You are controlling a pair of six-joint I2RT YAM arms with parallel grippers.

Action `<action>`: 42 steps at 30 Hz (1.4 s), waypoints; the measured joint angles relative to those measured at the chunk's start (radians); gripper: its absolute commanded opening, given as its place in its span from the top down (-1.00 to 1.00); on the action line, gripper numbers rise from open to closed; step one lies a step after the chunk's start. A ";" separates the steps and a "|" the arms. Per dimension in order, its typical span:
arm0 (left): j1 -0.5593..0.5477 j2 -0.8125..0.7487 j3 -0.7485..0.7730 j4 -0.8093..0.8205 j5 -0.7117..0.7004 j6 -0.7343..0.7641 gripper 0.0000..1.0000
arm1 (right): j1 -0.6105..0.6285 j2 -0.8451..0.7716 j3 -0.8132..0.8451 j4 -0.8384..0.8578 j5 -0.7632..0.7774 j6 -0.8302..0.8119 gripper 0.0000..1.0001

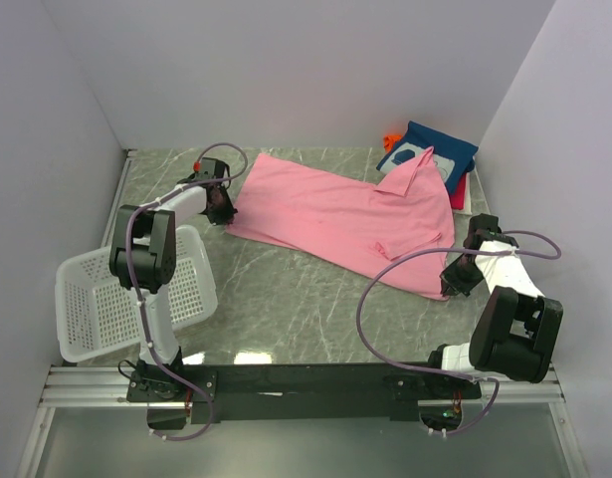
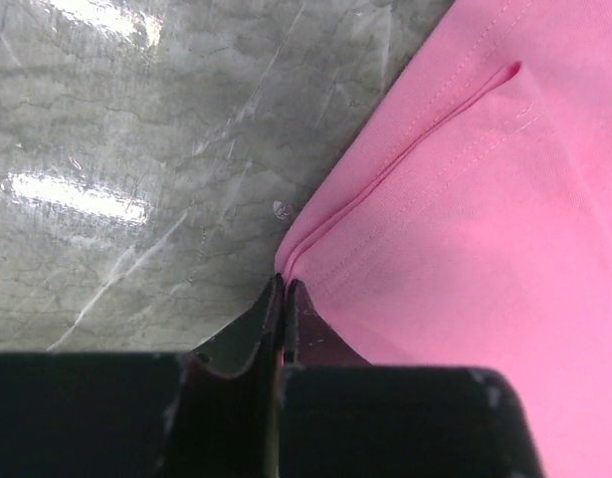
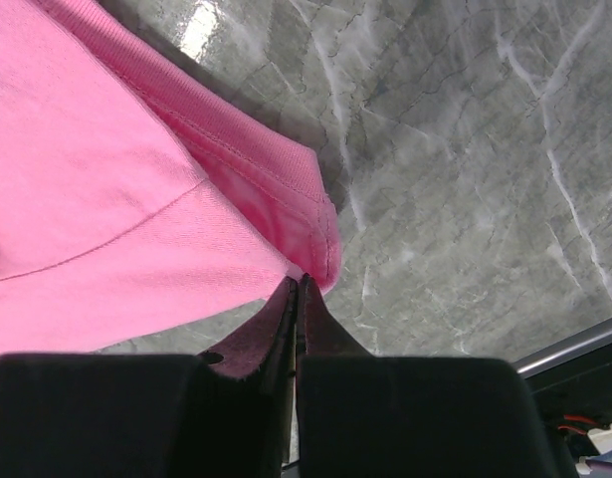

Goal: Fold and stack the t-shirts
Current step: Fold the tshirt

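A pink t-shirt lies spread across the middle of the grey marble table. My left gripper is shut on the shirt's left corner, and the left wrist view shows the pink hem pinched between the closed fingers. My right gripper is shut on the shirt's near right corner; the right wrist view shows the pink fabric pinched at the fingertips. Folded shirts, a dark blue one on top, lie stacked at the back right.
A white mesh basket stands at the left edge, beside the left arm. A small orange object lies behind the blue stack. White walls close in the table on the left, back and right.
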 measured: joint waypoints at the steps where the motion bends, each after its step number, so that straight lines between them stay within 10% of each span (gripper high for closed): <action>1: 0.000 0.000 0.000 0.000 0.000 -0.001 0.98 | 0.000 0.000 0.000 0.000 0.000 -0.001 1.00; 32: -0.006 -0.356 -0.407 0.185 -0.024 -0.023 0.99 | -0.053 -0.018 0.000 -0.035 0.052 -0.080 1.00; 38: -0.008 -0.457 -0.488 0.224 -0.005 0.014 0.79 | -0.066 -0.037 0.000 -0.049 0.054 -0.087 1.00; 42: -0.008 -0.509 -0.531 0.233 0.008 0.035 0.32 | -0.071 -0.046 0.000 -0.066 0.062 -0.087 1.00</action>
